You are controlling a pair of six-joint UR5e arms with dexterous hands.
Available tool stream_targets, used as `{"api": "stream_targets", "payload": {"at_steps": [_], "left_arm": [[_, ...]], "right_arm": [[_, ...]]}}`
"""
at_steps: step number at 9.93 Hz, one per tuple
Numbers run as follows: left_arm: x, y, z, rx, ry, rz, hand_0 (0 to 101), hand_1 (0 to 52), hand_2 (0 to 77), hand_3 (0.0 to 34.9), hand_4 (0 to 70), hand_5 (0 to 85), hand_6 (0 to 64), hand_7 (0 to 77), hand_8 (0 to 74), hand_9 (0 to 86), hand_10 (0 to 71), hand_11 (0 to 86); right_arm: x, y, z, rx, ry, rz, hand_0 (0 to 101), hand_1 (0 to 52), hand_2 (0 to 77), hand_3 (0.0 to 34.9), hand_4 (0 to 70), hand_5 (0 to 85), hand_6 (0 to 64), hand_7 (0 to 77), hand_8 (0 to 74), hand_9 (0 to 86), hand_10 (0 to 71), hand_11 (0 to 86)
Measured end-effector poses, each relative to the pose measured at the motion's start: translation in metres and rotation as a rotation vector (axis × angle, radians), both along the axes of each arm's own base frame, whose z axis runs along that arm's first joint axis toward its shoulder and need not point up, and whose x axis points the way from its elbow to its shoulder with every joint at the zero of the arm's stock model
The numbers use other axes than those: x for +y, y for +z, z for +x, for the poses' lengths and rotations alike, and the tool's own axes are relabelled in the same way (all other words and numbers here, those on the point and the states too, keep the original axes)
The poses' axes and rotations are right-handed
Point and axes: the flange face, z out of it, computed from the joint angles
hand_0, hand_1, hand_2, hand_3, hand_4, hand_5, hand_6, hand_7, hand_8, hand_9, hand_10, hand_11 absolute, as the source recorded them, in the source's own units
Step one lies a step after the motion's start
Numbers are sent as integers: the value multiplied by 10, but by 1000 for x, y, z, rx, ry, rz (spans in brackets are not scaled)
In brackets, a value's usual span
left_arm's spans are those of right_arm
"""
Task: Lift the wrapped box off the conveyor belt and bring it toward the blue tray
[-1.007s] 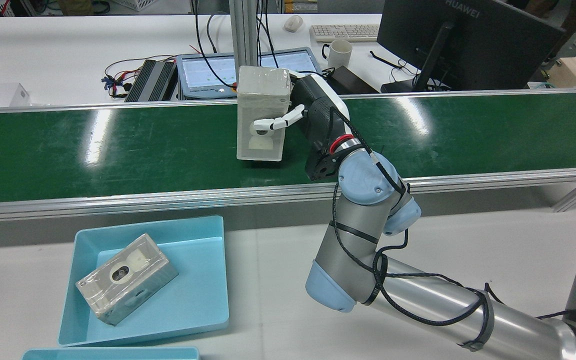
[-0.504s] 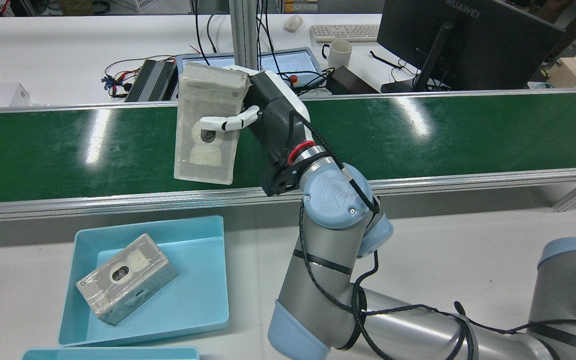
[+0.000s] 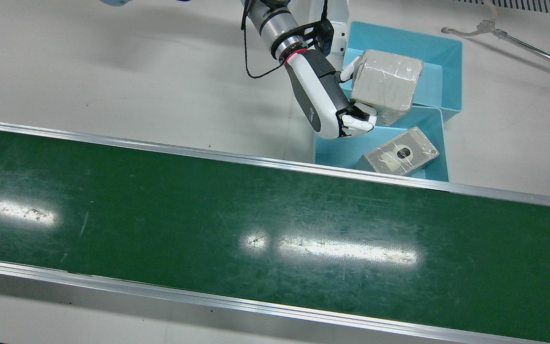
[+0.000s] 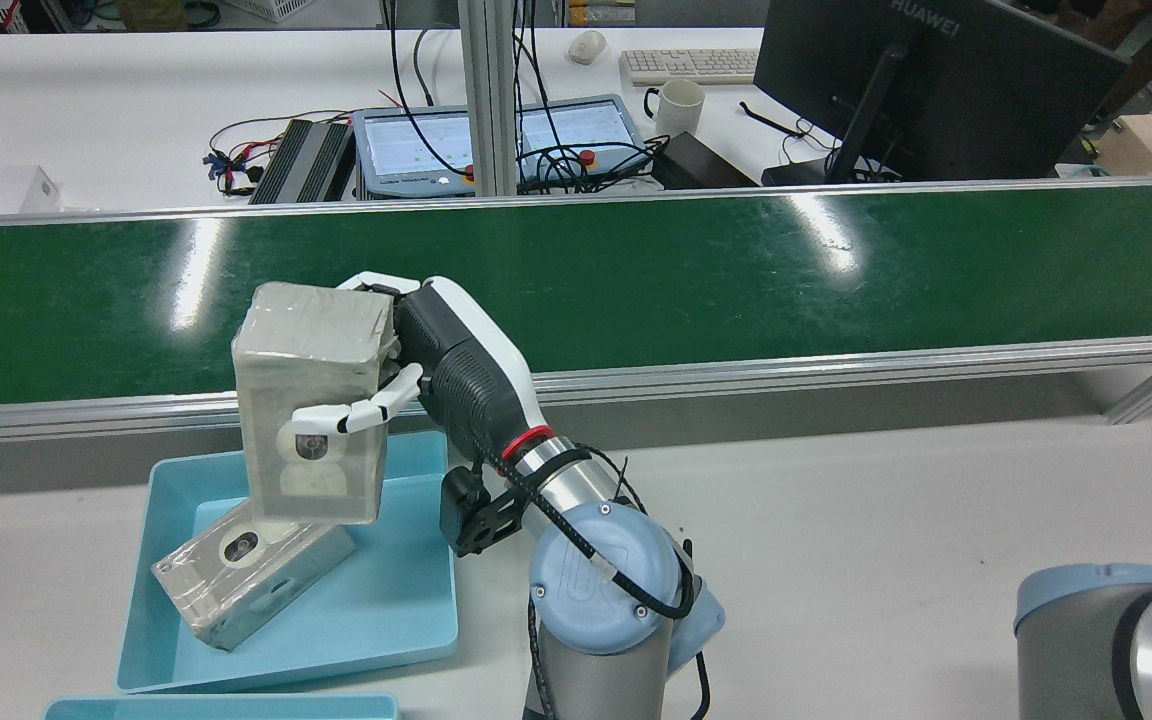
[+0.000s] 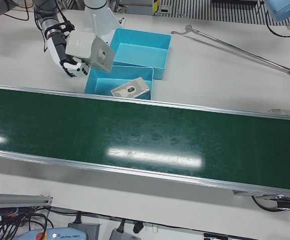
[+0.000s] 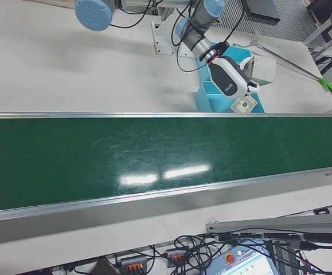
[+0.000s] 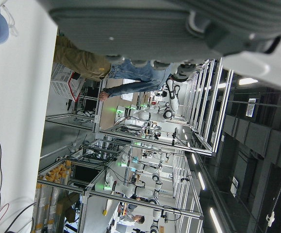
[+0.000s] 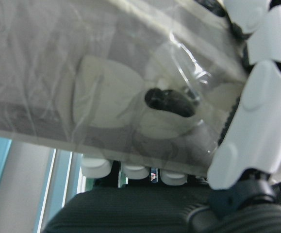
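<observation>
My right hand [image 4: 436,370] is shut on the wrapped box [image 4: 311,400], a grey film-wrapped carton with a round window, and holds it upright in the air. The box hangs over the back part of the blue tray [image 4: 406,600], just above a second wrapped box [image 4: 246,575] that lies in the tray. The front view shows the hand [image 3: 325,102] at the tray's [image 3: 332,150] edge with the held box [image 3: 386,81] above it. The right hand view is filled by the box [image 8: 106,73] with fingers [image 8: 256,136] around it. The left hand view shows a grey part of the hand [image 7: 130,24] and the lab beyond.
The green conveyor belt [image 4: 736,270] runs across beyond the tray, with metal rails on both sides. A second blue tray [image 3: 437,52] adjoins the first. A long reach tool [image 5: 235,47] lies on the white table. A monitor [image 4: 936,90] and mug [image 4: 681,105] stand behind the belt.
My right hand has carried the box off the belt, toward the robot and to the left, and lower. It now hangs over the blue tray.
</observation>
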Motion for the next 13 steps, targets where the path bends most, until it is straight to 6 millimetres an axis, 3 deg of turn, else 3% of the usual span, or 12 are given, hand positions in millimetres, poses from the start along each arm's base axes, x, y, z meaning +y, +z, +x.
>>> {"api": "stream_targets", "payload": {"at_steps": [1,2,4,5,6,7,8,9,10,11,12,13], "left_arm": [[0,0,0,0,0,0,0,0,11,0,5,11,5,5,5,0,5,0],[0,0,0,0,0,0,0,0,11,0,0,11,5,5,5,0,5,0],[0,0,0,0,0,0,0,0,5,0,5,11,0,5,5,5,0,5],[0,0,0,0,0,0,0,0,5,0,5,11,5,5,5,5,5,0],[0,0,0,0,0,0,0,0,5,0,5,11,5,5,5,5,5,0],[0,0,0,0,0,0,0,0,5,0,5,11,5,5,5,5,5,5],[0,0,0,0,0,0,0,0,11,0,5,11,5,5,5,5,5,5],[0,0,0,0,0,0,0,0,5,0,5,11,5,5,5,5,5,5],[0,0,0,0,0,0,0,0,5,0,5,11,5,5,5,5,5,5],[0,0,0,0,0,0,0,0,5,0,5,11,5,5,5,5,5,5],[0,0,0,0,0,0,0,0,5,0,5,11,5,5,5,5,5,5],[0,0,0,0,0,0,0,0,5,0,5,11,5,5,5,5,5,5]], "right_arm": [[4,11,-6,18,-5,0,477,44,349,0,371,851,633,774,698,807,589,813],[6,24,-11,27,-9,0,484,60,278,0,284,834,633,774,698,807,589,813],[8,45,-18,27,-21,3,484,60,278,0,284,834,633,774,611,807,513,802],[9,49,-19,23,-27,5,490,60,278,0,98,475,633,774,376,109,338,164],[11,50,-20,15,-34,7,474,60,278,21,82,344,627,120,185,0,196,54],[14,46,-18,2,-41,11,469,355,76,27,0,104,567,0,22,11,71,104],[17,40,-14,-16,-46,18,446,235,38,69,0,104,475,0,0,5,5,125],[20,30,-6,-44,-53,29,446,235,38,69,0,104,475,0,0,5,5,125],[21,17,8,-82,-51,44,397,87,22,165,0,11,300,27,55,5,0,5],[19,2,31,-133,-37,60,492,76,16,195,120,5,131,164,98,5,0,5],[16,-5,53,-176,-11,64,492,76,16,195,120,5,131,164,98,5,0,5],[12,1,80,-218,29,45,547,207,16,181,213,49,164,256,169,11,0,5]]}}
